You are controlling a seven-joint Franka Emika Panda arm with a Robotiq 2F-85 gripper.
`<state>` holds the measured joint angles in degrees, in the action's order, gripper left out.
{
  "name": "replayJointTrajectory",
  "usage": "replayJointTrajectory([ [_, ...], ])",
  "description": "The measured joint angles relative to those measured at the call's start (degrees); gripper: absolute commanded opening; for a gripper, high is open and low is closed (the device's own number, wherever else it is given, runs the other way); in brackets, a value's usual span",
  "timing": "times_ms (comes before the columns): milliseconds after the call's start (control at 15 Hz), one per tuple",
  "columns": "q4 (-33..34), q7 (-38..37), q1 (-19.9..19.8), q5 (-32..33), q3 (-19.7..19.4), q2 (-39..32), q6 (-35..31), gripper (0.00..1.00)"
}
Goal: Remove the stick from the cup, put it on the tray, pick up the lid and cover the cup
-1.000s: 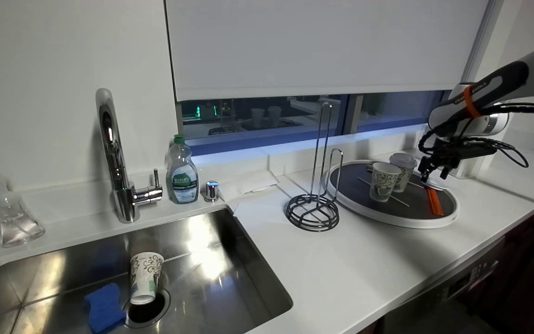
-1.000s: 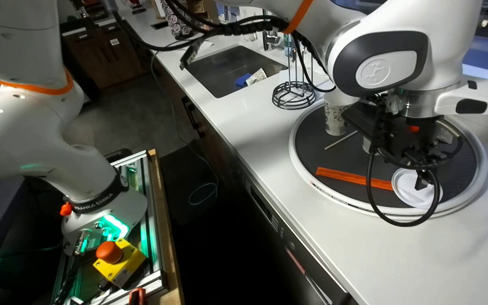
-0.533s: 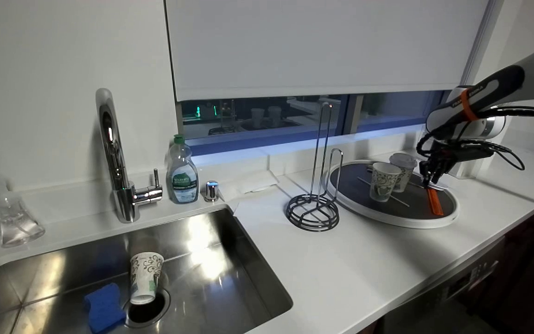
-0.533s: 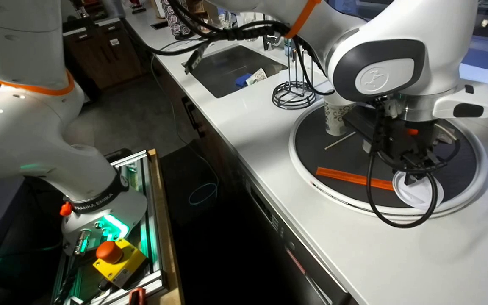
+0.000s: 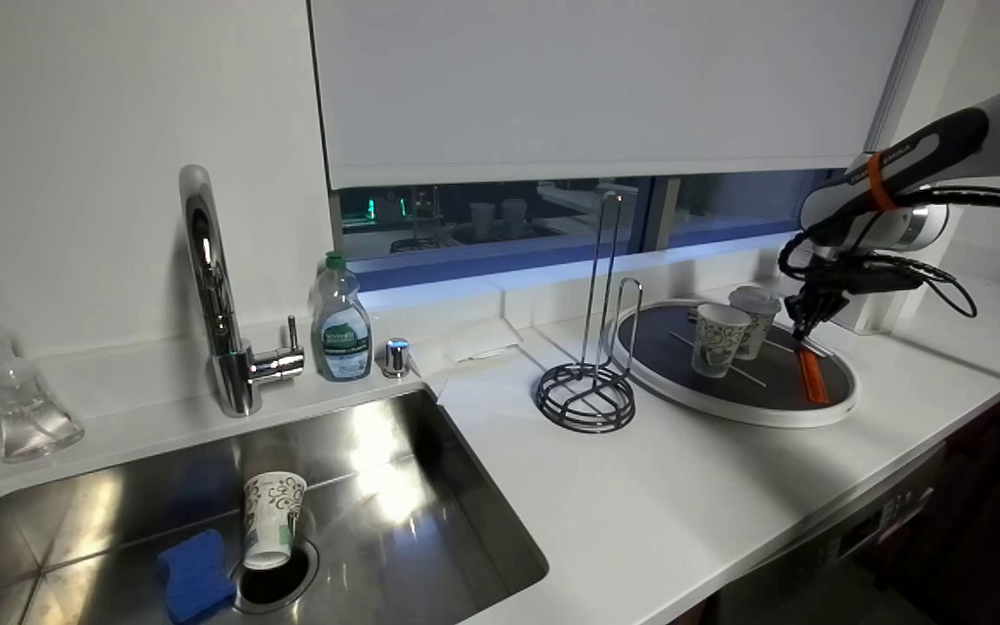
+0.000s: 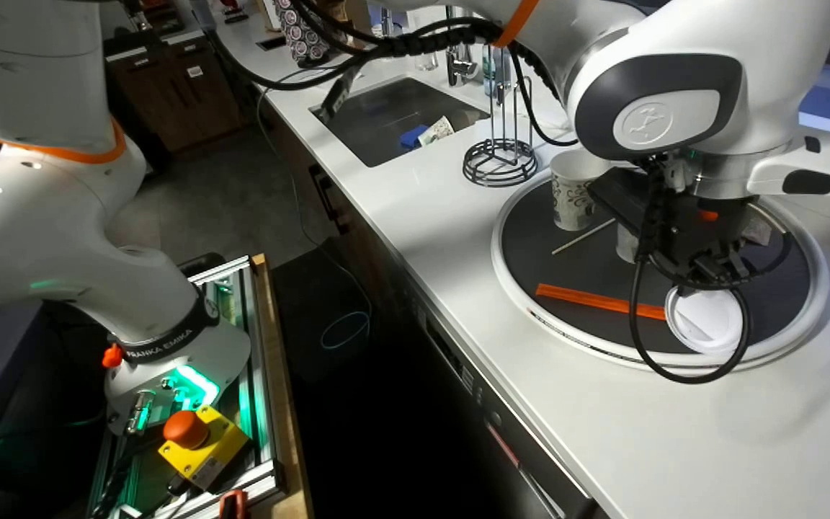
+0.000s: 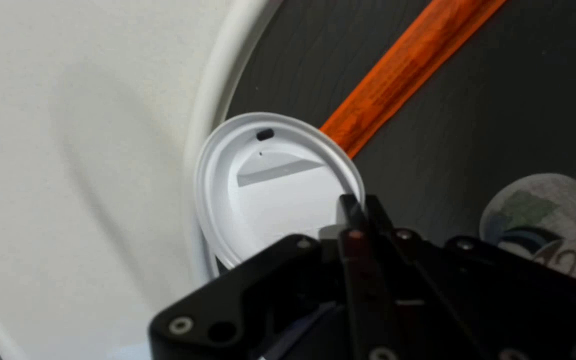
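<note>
Holds the white lid over the tray, tilted, clamped at the rim by the gripper, with its sip hole turned toward the front edge of the worktop. Has just beside it an orange strip, slanting lengthwise toward that edge. Shows farther out a pale stick, with its long axis running from front edge to back edge, near the upright patterned cup and a second, lidded cup.
</note>
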<state>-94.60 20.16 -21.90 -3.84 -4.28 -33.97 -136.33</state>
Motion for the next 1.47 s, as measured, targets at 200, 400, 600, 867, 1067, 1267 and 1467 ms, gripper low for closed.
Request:
replayJointTrajectory([
  [200, 1.3, 1.8, -0.7, -0.1, 0.0, 0.5, 2.2, 0.01],
  [400, 1.6, 5.1, -1.4, -0.1, -0.1, 2.1, 3.7, 0.01],
  [600, 1.6, 10.9, -1.9, -0.1, 0.2, 4.3, 6.2, 0.01],
  [867, 1.6, 20.3, -2.5, -1.8, 1.8, 7.1, 12.1, 0.01],
  [1067, 1.6, 25.3, -2.5, -5.3, 2.7, 9.1, 19.1, 0.01],
  [1267, 1.7, 28.1, -2.1, -6.2, 2.6, 11.4, 26.9, 0.01],
  [1467, 2.3, 29.0, -1.5, -6.2, 1.9, 13.2, 34.5, 0.01],
])
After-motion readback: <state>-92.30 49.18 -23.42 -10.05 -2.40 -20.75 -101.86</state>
